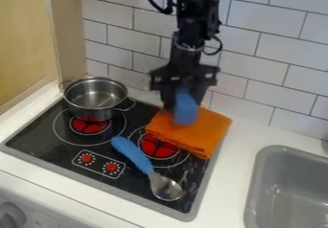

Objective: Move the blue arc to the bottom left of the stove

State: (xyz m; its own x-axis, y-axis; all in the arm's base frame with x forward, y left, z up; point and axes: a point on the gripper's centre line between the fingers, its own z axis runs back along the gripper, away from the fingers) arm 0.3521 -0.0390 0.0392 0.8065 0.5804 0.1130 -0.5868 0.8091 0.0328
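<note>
The gripper [175,103] is positioned above the stove's [38,147] back right corner, clamped on the blue arc [186,109]. The arc is over the orange cloth [204,132], which overlaps that corner. The pot [95,99] sits at the back left corner. The spoon [135,156] points toward the front right corner.

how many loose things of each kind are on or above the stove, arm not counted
pot: 1
spoon: 1
folded orange cloth, partly off the stove: 1
blue arc, in the jaws above the cloth: 1
total: 4
</note>
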